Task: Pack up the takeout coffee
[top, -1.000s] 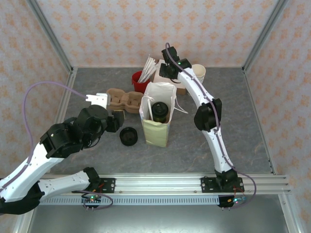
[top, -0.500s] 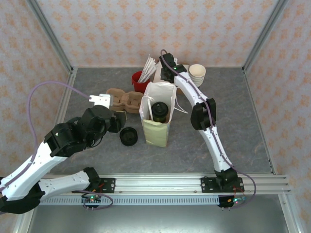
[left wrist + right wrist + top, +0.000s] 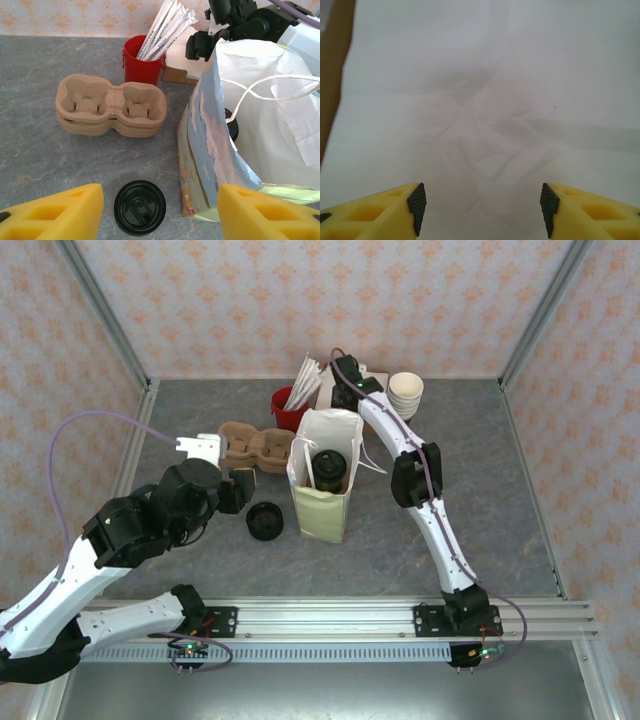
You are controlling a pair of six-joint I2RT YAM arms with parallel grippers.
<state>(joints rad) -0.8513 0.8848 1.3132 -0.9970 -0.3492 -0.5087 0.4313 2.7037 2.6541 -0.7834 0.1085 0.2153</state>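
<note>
Top external view: the takeout coffee point(image 3: 328, 468) stands upright inside the open paper bag point(image 3: 322, 510) on the table point(image 3: 500, 490). Left jaws stand apart, empty, above a loose black lid point(image 3: 140, 207). Right jaws stand apart over white paper point(image 3: 485, 100) behind the bag.

No legible text, labels or numbers, none on paper bag point(image 3: 322, 515), none on takeout coffee point(image 3: 328, 466)

- The takeout coffee point(image 3: 328, 468) had a black lid and dark greenish sides.
- The paper bag point(image 3: 260, 100) was white and pale yellow-green.
- The cup carrier point(image 3: 111, 105) was tan; the cup point(image 3: 142, 62) at its 1 o'clock was red.
- The walls point(image 3: 300, 300) were cream with an orange floral pattern.
</note>
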